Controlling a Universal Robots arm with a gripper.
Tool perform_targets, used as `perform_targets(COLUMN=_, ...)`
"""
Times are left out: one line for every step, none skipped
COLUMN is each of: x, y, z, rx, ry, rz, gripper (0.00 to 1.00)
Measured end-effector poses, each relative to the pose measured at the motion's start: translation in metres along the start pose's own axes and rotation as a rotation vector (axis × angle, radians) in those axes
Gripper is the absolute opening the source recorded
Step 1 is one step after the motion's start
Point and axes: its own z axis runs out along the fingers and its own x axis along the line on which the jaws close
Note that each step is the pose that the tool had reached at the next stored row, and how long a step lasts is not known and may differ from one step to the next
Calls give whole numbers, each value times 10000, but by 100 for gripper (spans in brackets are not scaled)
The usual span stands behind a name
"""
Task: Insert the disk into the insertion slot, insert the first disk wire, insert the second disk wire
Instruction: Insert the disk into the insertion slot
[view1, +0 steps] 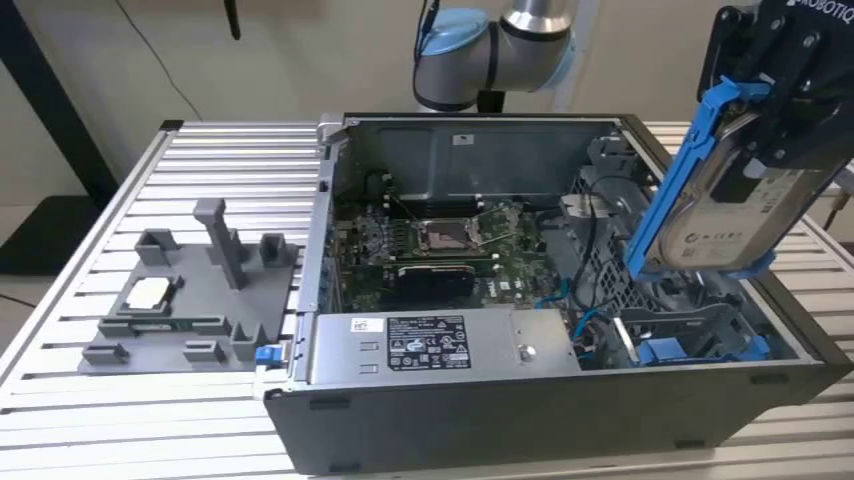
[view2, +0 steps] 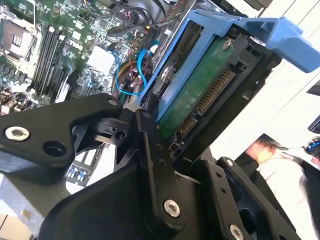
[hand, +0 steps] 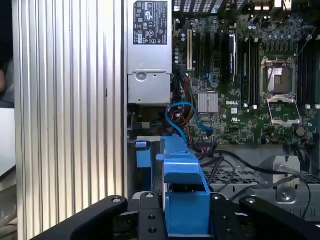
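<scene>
The dark front wall of the open computer case (view1: 534, 430) is nearest in the exterior view. The case lies on its side on the slatted metal worktop (view1: 134, 420). Just behind that wall sits the power supply (view1: 441, 345), printed label upward. To the exterior view's right of it is the insertion slot (view1: 701, 325), a grey metal bay. A blue bracket (view1: 667, 352) lies inside the bay, and a thin blue cable (view1: 590, 318) loops up between the power supply and the bay.

Above the bay, apart from its walls, hangs the disk (view1: 727, 215). It stands nearly on end and leans, with its white label towards the camera and its blue frame along the edges. The claw (view1: 774, 140) is closed on the disk's upper part and holds it clear of the case. In the first wrist view the black fingers (hand: 150, 215) stand on either side of the blue frame, and black cables (hand: 240, 162) trail across the perforated metal beneath the held disk. In the second wrist view the disk's green circuit board (view2: 200, 95) and its connector row face the camera.

At about the same depth, on the exterior view's left and close beside the case, a grey fixture (view1: 187, 300) rests on the worktop. Farther in lies the motherboard (view1: 387, 245), with the square CPU socket (view1: 445, 235) near its middle. Behind it rises the case's far wall, and beyond that the arm (view1: 494, 45).
</scene>
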Motion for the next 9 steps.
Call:
perform_targets(x=9, y=-3, z=11, rx=-6, ry=0, rz=-1, gripper=33)
perform_targets(x=17, y=-5, z=21, rx=-11, ry=-2, rz=-1, gripper=33)
perform_targets(x=25, y=-7, z=32, rx=-16, ry=-1, rz=-1, gripper=33)
perform_targets(x=32, y=-9, z=42, rx=-20, ry=-2, rz=-1, gripper=33)
perform_targets(x=40, y=-12, z=53, rx=-24, ry=-3, rz=-1, gripper=33)
perform_targets(x=46, y=-15, z=62, rx=-27, ry=-1, rz=-1, gripper=33)
perform_targets(x=53, y=-18, z=73, rx=-30, ry=-3, rz=-1, gripper=33)
perform_targets(x=59, y=-20, z=84, rx=-32, ry=-2, rz=-1, gripper=33)
perform_targets(x=65, y=-23, z=96, rx=-33, ry=-2, rz=-1, gripper=33)
